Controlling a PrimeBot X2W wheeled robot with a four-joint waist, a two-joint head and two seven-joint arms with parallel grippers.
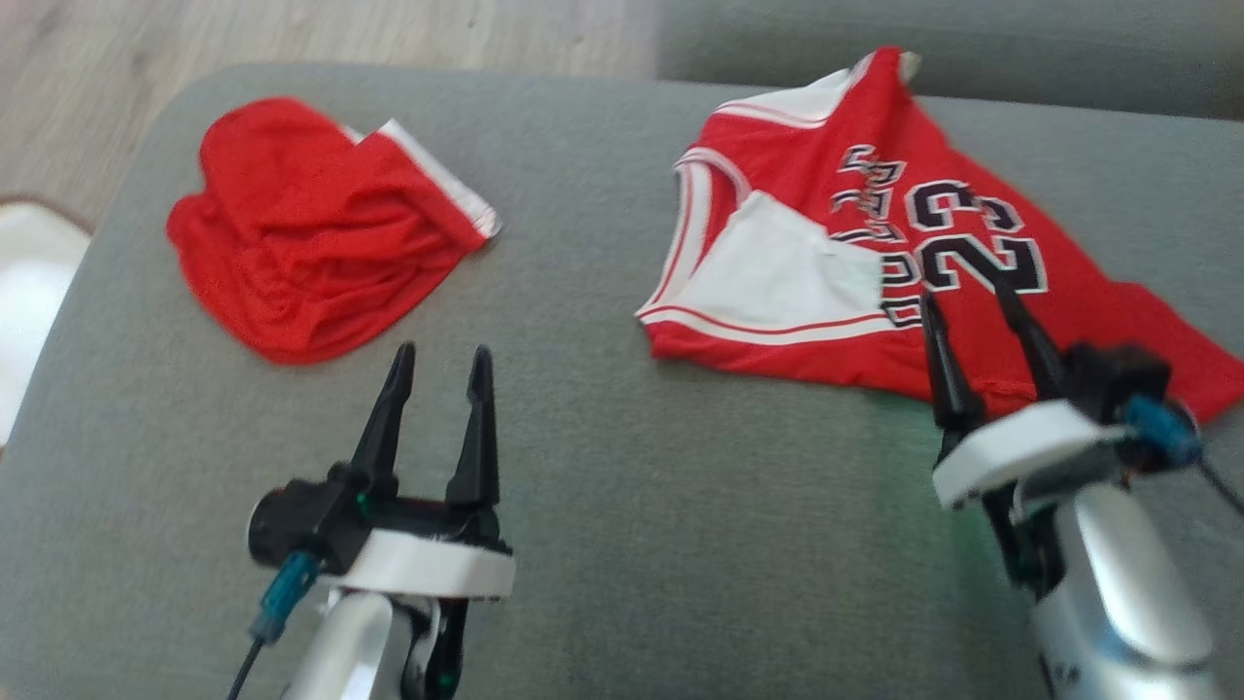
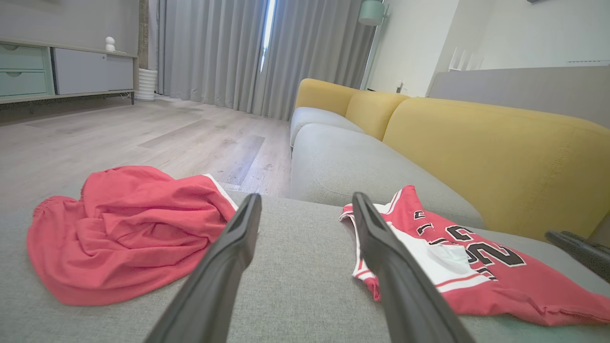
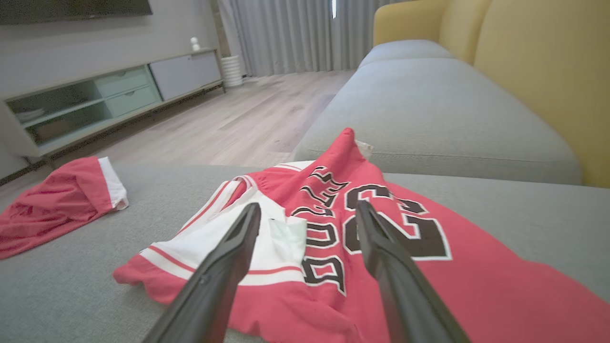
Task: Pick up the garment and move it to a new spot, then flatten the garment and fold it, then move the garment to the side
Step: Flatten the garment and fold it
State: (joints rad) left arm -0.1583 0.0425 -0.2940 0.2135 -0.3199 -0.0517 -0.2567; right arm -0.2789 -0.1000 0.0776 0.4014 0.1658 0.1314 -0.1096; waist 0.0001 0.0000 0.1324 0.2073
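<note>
Now pickup is being readied: fingers of left gripper (image 1: 442,352) and right gripper (image 1: 964,294) are being held wide, empty; a pinch on the jersey (image 1: 807,156) is being called for.

Head view is smeared; jersey (image 1: 797,160) lettering above the 23 is unreadable there. Right gripper (image 1: 962,292) covers its lower hem, and the right frame edge clips its corner. Shorts (image 3: 52,205) cut by left edge in right wrist view. White thing (image 1: 29,292) far left, clipped, can't ID. Tiny white object (image 2: 110,44) on cabinet (image 2: 90,71): too small to tell.
</note>
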